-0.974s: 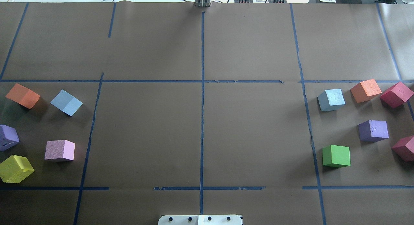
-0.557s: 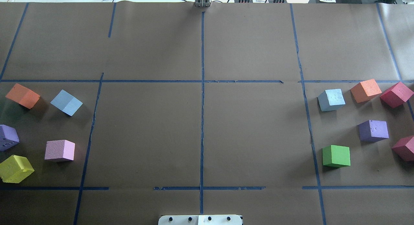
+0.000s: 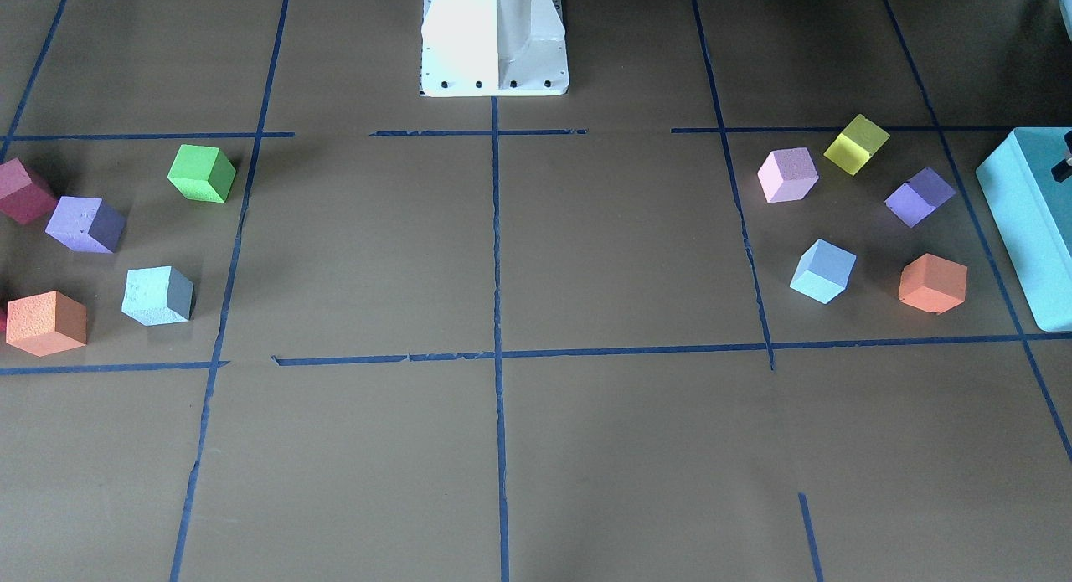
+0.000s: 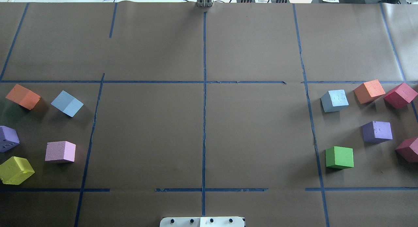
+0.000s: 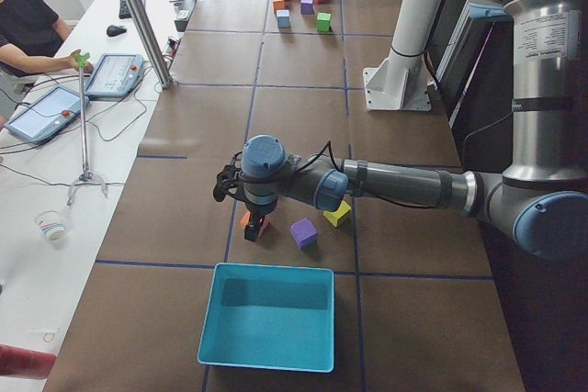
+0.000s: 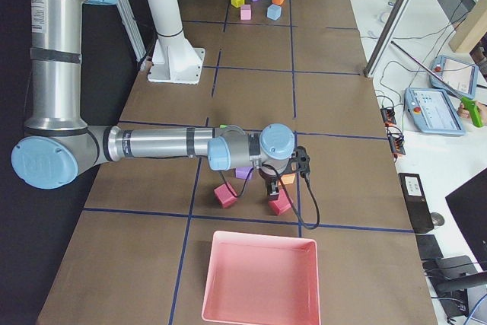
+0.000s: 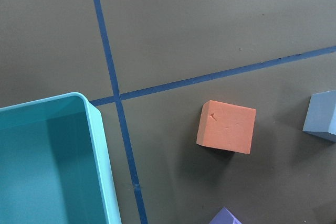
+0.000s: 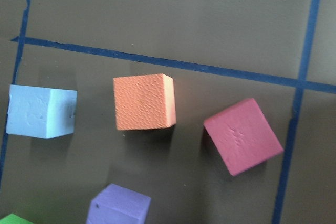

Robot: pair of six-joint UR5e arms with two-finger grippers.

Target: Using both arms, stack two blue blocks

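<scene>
Two pale blue blocks lie far apart on the brown table. One is at the left [image 4: 67,103], also [image 3: 823,270], and shows at the right edge of the left wrist view [image 7: 321,121]. The other is at the right [image 4: 334,100], also [image 3: 157,296], and at the left of the right wrist view [image 8: 41,111]. My left gripper [image 5: 252,216] hangs near the turquoise box and the orange cube [image 7: 227,127] beside the left blue block. My right gripper [image 6: 272,186] hangs near the orange [image 8: 144,102] and crimson cubes. Neither gripper shows in the overhead or wrist views, but both are open.
A turquoise box [image 5: 266,319] stands at the table's left end and a pink tray [image 6: 259,279] at its right end. Purple, pink and yellow cubes [image 4: 14,170] lie near the left blue block. Green [image 4: 339,157], purple and crimson cubes lie near the right one. The white base [image 3: 494,38] stands at the robot's edge.
</scene>
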